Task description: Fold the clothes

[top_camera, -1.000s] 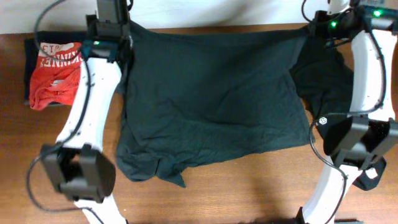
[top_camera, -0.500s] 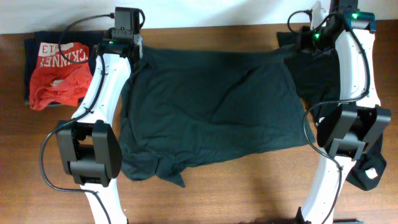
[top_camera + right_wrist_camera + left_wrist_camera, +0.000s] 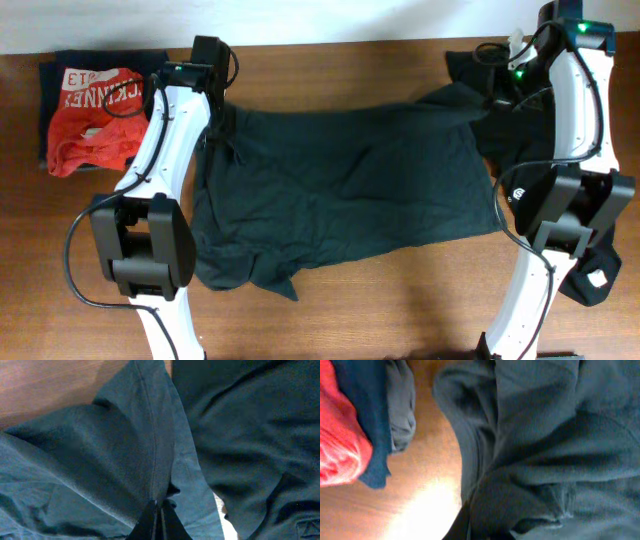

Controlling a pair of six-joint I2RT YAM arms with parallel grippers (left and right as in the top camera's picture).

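The clothes here are a dark green shirt (image 3: 340,190) lying wrinkled across the middle of the brown table (image 3: 400,300). My left gripper (image 3: 218,128) is shut on the shirt's far left corner, and the cloth (image 3: 545,435) bunches up round the dark jaws (image 3: 485,535) in the left wrist view. At the far right corner my right gripper (image 3: 497,90) is shut, its fingers (image 3: 159,505) pinched together on a seam of the shirt (image 3: 115,450). The shirt's far edge hangs slack between the two grippers.
A red shirt (image 3: 95,115) with white lettering lies on a dark folded stack at the far left, also in the left wrist view (image 3: 340,445). More dark clothes (image 3: 520,140) are heaped at the right. A dark garment with a white tag (image 3: 598,278) lies by the right arm's base.
Both grippers have drawn the shirt's far edge from the back of the table toward the near side. The left arm swung right and the right arm's elbow moved back.
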